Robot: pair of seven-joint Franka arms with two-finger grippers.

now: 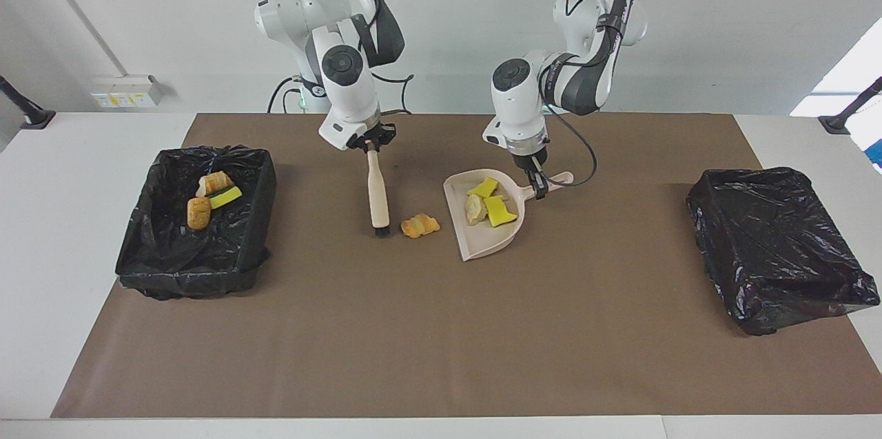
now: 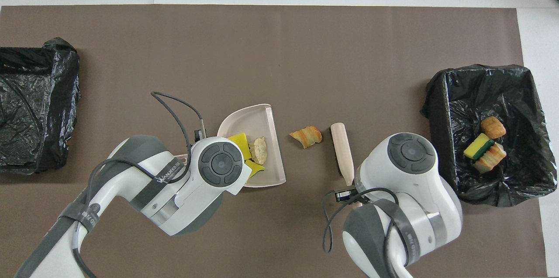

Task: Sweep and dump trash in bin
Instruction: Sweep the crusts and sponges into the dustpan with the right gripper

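Note:
One striped orange-tan trash lump [image 1: 419, 225] [image 2: 307, 135] lies loose on the brown mat. It sits between the beige hand brush [image 1: 377, 194] [image 2: 341, 149] and the open mouth of the beige dustpan [image 1: 486, 240] [image 2: 250, 116]. Three scraps rest in the pan: two yellow sponge pieces [image 1: 499, 210] and a tan lump [image 1: 474, 205] [image 2: 260, 150]. My right gripper [image 1: 370, 145] is shut on the brush handle, bristles down close to the mat. My left gripper [image 1: 537, 184] is shut on the dustpan handle; in the overhead view its wrist hides it.
A black-lined bin [image 1: 256, 218] [image 2: 436, 108] at the right arm's end of the table holds three scraps, one of them green-topped [image 2: 478, 146]. A second black-lined bin [image 1: 778, 246] [image 2: 35, 103] stands at the left arm's end. Brown mat covers the table.

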